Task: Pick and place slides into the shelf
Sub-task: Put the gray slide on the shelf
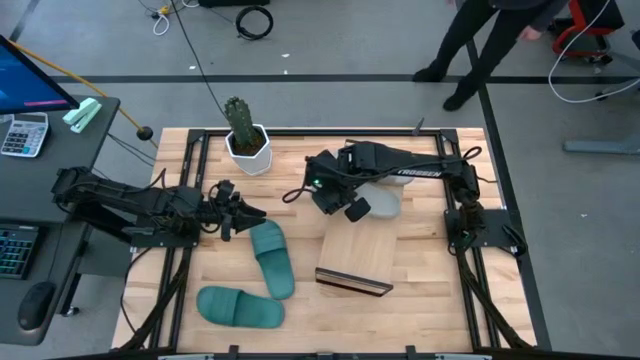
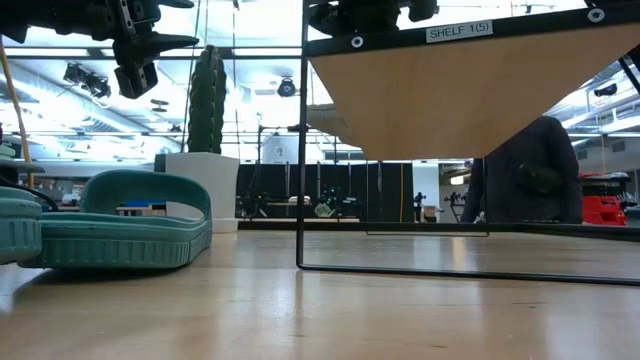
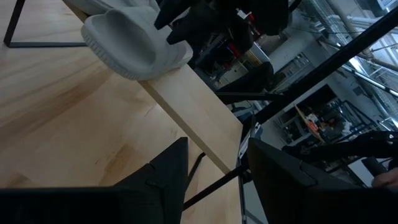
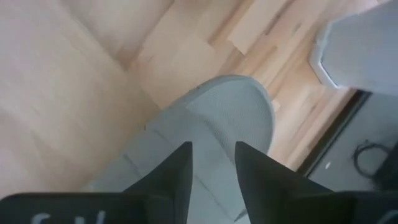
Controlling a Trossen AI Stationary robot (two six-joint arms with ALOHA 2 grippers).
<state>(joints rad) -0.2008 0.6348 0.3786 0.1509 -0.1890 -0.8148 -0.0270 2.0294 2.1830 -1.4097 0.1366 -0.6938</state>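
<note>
The right pincer (image 1: 342, 203) hangs over the far end of the shelf (image 1: 358, 255), its fingers (image 4: 177, 171) parted just above a light grey slide (image 4: 214, 124) and not clamped on it, with a second grey slide (image 1: 384, 199) just beside it to the right. The left pincer (image 1: 240, 212) waits open at the table's (image 1: 420, 310) left, just beyond the two teal slides (image 1: 272, 258), one lying near the shelf and the other (image 1: 240, 307) nearer the front edge. A potted cactus (image 1: 243, 132) stands at the far edge, clear of both arms, and a person's legs (image 1: 470, 50) show on the floor beyond.
</note>
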